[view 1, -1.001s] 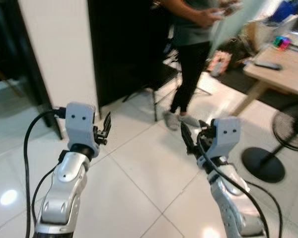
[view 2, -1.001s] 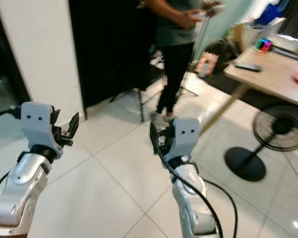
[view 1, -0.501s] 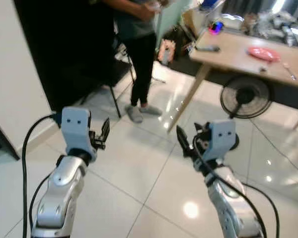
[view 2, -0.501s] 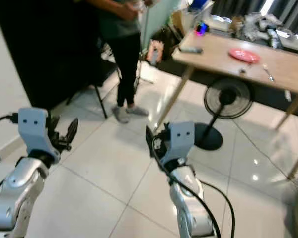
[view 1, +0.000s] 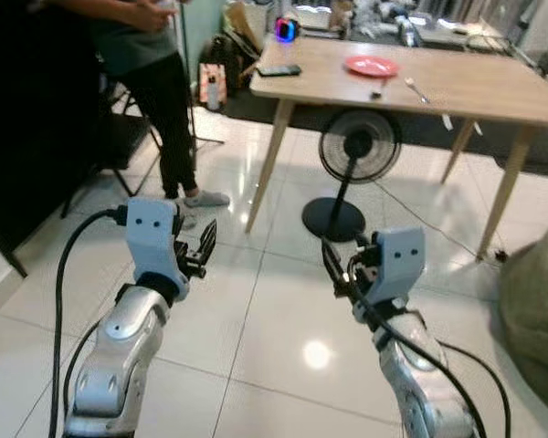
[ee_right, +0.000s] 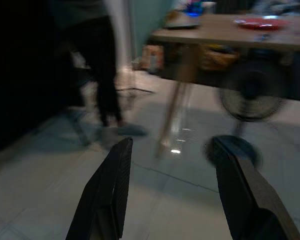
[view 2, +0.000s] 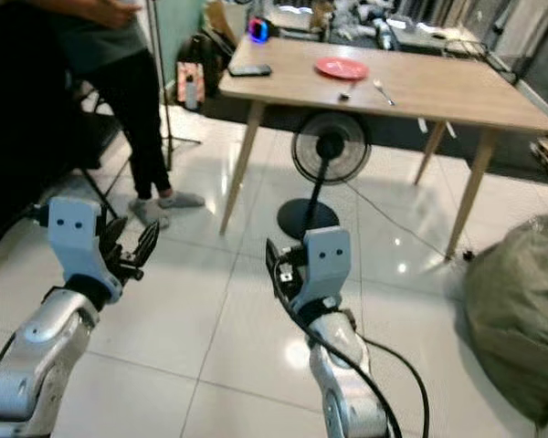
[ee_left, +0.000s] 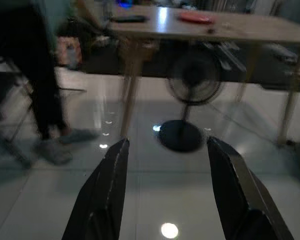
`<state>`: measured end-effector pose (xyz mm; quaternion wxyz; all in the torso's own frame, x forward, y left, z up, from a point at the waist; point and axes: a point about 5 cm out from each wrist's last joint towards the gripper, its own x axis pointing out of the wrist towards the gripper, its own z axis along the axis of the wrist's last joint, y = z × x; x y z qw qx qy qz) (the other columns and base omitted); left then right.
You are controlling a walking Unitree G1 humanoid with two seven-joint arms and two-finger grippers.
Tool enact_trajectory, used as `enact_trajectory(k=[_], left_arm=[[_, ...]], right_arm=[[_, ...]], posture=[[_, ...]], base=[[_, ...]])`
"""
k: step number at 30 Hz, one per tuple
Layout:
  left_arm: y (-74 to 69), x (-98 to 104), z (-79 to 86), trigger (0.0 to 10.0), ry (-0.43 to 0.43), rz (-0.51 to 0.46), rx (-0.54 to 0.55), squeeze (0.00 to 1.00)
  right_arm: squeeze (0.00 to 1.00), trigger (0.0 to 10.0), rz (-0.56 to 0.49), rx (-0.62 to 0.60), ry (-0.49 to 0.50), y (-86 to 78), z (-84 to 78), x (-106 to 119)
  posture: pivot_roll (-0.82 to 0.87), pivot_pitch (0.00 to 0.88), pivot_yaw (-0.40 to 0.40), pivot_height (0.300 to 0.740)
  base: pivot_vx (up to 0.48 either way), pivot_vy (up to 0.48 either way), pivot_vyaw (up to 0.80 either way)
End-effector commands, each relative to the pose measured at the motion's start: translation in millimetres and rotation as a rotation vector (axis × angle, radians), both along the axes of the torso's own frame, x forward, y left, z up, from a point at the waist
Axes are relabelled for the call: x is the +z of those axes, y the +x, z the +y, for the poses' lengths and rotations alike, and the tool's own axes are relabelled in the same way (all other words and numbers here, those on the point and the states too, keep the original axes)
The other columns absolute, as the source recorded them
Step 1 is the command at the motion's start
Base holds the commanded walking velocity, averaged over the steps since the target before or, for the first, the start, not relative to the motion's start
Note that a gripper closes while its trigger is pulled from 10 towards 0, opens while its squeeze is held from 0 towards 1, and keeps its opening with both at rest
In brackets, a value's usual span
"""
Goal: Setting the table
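the person [view 1: 144, 55] was cut off above the chest by the top edge, and what the hands held could not be made out. the far edge of the wooden table [view 1: 457, 87] was in frame, its clutter too small to identify. near the red plate [view 1: 371, 66], a small utensil [view 1: 415, 88] could not be told as fork or spoon. the grey-green beanbag [view 1: 536, 319] was cropped at the right edge. both wrist views were motion-blurred, with the standing fan [ee_left: 193, 80] smeared.

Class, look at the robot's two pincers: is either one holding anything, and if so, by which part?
Nothing is held. The left pincer and the right pincer are both open, with bare floor between their fingers.
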<state>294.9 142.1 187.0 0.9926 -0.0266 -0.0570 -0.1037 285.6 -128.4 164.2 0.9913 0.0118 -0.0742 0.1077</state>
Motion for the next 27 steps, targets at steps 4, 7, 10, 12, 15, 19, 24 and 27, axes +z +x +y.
enact_trajectory(k=[4, 7, 10, 12, 15, 19, 24, 27], left_arm=[[-1.7, -3, 2.7, 10.0, 0.003, 0.01, 0.03, 0.0], [-0.6, -2, 4.1, 10.0, 0.005, 0.007, 0.046, 0.0], [-0.2, -2, 4.7, 10.0, 0.006, 0.003, 0.053, 0.0], [0.1, -1, 5.4, 10.0, 0.006, -0.004, 0.062, 0.0], [0.8, 0, 6.7, 10.0, 0.026, -0.012, 0.083, 0.0], [2.4, -2, 8.2, 10.0, 0.05, -0.01, 0.108, 0.03], [5.5, -4, 13.5, 10.0, 0.06, 0.007, 0.145, 0.08], [5.8, -4, 14.0, 10.0, 0.063, 0.008, 0.147, 0.07]], right_arm=[[0.0, 10.0, 0.0, -0.001, 0.001, 0.6, 0.1, 0], [0.0, 10.0, 0.001, -0.001, 0.002, 0.6, 0.4, -1], [0.0, 10.0, 0.002, -0.002, 0.003, 0.6, 0.5, -1], [0.0, 10.0, 0.003, -0.003, 0.003, 0.6, 0.6, -1], [0.0, 10.0, 0.003, -0.007, -0.003, 0.8, 0.2, -1], [0.0, 10.0, -0.007, -0.012, -0.007, 1.0, -0.3, 0], [0.0, 10.0, -0.014, -0.011, 0.002, 0.4, -0.4, 0], [0.0, 10.0, -0.015, -0.011, 0.003, 0.3, -0.6, 0]], posture=[[-0.06, 0.025, 0.03, 0.74], [-0.06, 0.026, 0.03, 0.74], [-0.06, 0.026, 0.03, 0.74], [-0.06, 0.026, 0.03, 0.74], [-0.06, 0.025, 0.03, 0.74], [-0.06, 0.024, 0.031, 0.74], [-0.06, 0.022, 0.033, 0.74], [-0.06, 0.022, 0.034, 0.74]], base=[[0.0, 0.0, -0.8], [0.0, 0.0, -0.8], [0.0, 0.0, -0.8], [0.0, 0.0, -0.8], [0.0, 0.0, -0.8], [0.312, 0.0, -0.36], [0.48, 0.0, 0.0], [0.48, 0.0, 0.0]])
